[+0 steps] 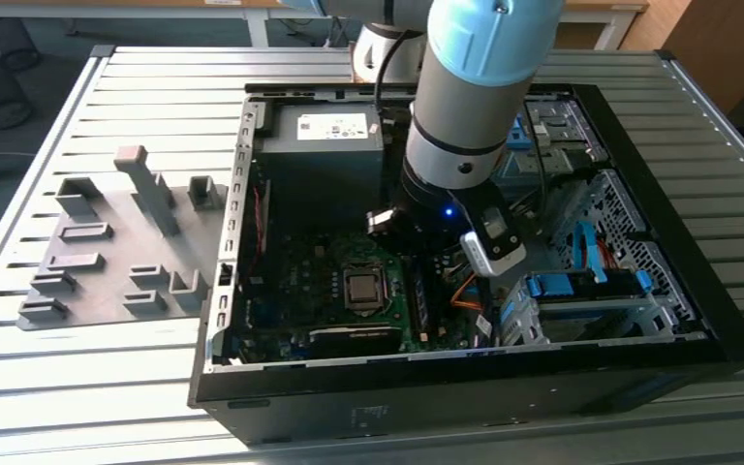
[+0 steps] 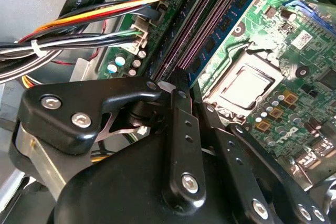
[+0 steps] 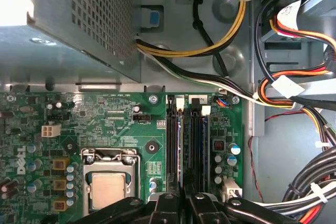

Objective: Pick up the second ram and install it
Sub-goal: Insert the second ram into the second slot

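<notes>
second ram point(image 3: 186, 145) — upright in motherboard point(image 3: 115, 124) slot | tool point(image 3: 185, 199) directly over it

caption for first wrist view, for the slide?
Gripper over the motherboard's memory slots, beside the CPU socket.

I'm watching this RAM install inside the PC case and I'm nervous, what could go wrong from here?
The gripper is right over the memory slots, where a blue stick stands in a slot; a slightly skewed push might leave a stick half seated. The loose cable bundle runs close beside the slots and could snag the black linkage. The open CPU socket next to it could get knocked.
</notes>
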You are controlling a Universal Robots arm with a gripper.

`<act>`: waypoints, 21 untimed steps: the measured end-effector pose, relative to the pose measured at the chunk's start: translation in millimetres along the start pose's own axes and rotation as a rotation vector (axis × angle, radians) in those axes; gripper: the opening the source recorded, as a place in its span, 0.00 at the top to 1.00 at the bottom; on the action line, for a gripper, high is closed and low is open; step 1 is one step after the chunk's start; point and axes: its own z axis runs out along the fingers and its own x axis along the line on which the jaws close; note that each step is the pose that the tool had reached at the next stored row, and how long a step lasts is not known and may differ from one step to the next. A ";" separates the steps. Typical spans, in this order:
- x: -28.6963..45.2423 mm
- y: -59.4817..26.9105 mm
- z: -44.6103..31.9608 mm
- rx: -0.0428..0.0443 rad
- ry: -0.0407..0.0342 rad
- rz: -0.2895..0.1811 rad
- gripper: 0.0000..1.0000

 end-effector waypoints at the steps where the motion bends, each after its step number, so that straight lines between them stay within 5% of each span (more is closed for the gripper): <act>1: 0.0 0.0 0.2 0.0000 0.0000 0.000 0.86; 21: -0.2 -0.1 4.8 -0.0034 -0.0002 0.013 0.86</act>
